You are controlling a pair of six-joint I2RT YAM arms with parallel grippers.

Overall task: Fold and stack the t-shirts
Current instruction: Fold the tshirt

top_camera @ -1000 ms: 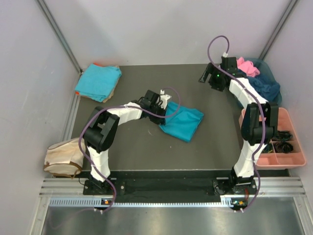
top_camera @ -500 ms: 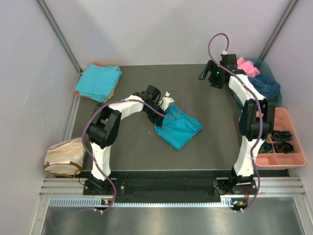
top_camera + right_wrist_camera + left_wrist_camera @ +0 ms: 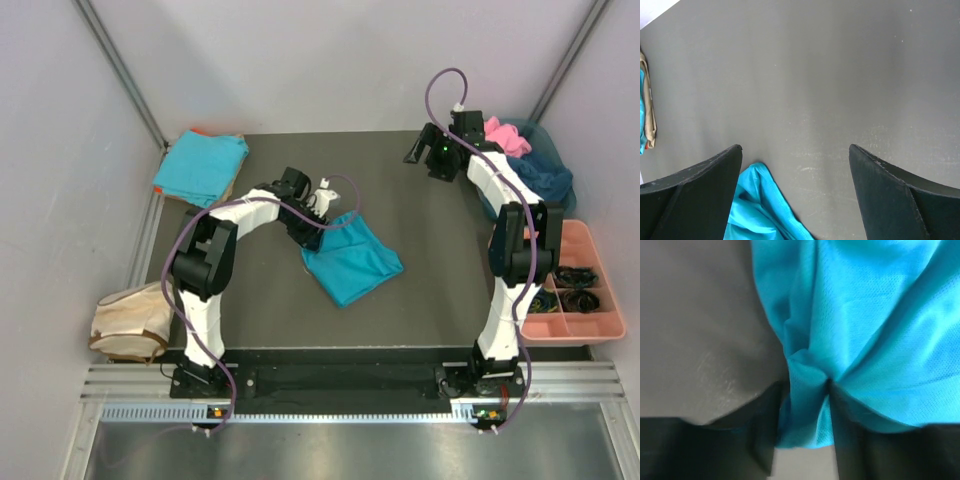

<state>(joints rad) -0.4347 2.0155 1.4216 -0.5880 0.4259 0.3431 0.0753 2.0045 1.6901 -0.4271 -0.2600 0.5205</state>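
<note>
A turquoise t-shirt (image 3: 350,262) lies folded and rumpled in the middle of the dark table. My left gripper (image 3: 325,212) is at its far left corner. In the left wrist view a bunched fold of this t-shirt (image 3: 865,315) lies between the parted fingers of the left gripper (image 3: 807,385), which is open. My right gripper (image 3: 425,152) hangs open and empty over the back right of the table; a corner of the shirt (image 3: 760,210) shows at the bottom of the right wrist view. A folded turquoise t-shirt (image 3: 200,167) rests at the back left.
A heap with a pink shirt (image 3: 508,135) and a dark navy one (image 3: 545,175) sits at the back right. The pink compartment tray (image 3: 600,325) stands at the right edge. A beige cloth bag (image 3: 130,322) lies off the table's front left.
My left gripper dragged the turquoise t-shirt to the left, and its jaws have parted. The right arm stays almost still.
</note>
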